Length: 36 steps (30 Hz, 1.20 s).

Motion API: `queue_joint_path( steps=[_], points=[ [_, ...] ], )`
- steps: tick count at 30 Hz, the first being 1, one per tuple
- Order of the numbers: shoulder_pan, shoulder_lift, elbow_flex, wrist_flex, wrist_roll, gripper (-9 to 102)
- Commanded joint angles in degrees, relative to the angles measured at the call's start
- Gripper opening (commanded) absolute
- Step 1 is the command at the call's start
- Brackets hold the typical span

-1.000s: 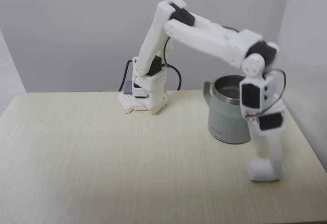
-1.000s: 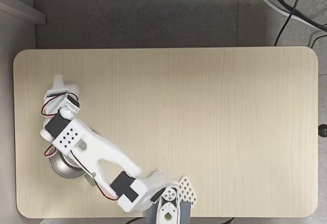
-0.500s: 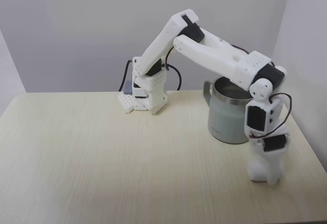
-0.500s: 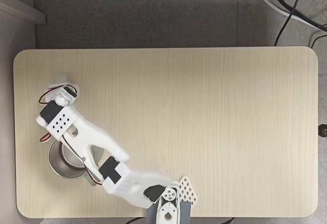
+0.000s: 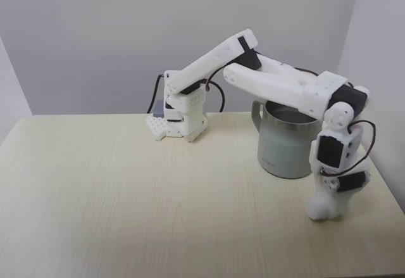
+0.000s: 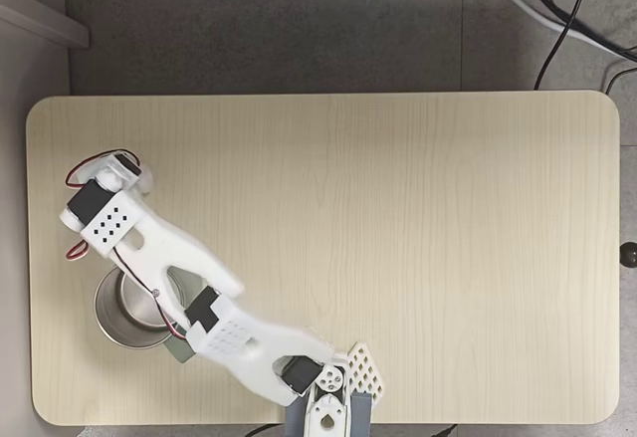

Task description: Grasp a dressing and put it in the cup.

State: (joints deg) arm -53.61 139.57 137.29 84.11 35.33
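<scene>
Fixed view, side: my jaws (image 5: 326, 209) point down at the bench (image 5: 126, 202), just in front of the cup (image 5: 285, 142) near the right edge; a white lump there may be the dressing, and I cannot tell whether the jaws are released or clenched. Fixed view, above: my arm (image 6: 169, 268) crosses the cup (image 6: 114, 318) at the bench's (image 6: 398, 238) left end, jaws (image 6: 134, 173) hidden beneath the wrist.

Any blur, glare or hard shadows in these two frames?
Side-on fixed view: soft even light, faint shadows, and the gripper looks slightly smeared. Top-down fixed view: the arm's lower link is sharp, and the cup shows a mild steel sheen.
</scene>
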Motion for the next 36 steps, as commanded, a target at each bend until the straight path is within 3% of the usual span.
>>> queue_joint_path(
  steps=[1,7,10,22,36],
  points=[
    [0.62,-0.44,7.29,4.83,0.44,0],
    [0.00,2.29,29.62,20.65,-1.32,0],
    [0.00,-3.08,27.95,20.65,-1.85,0],
    [-0.88,-22.76,15.47,20.65,-7.82,0],
    [-9.32,-54.05,-15.29,19.42,-17.58,0]
  ],
)
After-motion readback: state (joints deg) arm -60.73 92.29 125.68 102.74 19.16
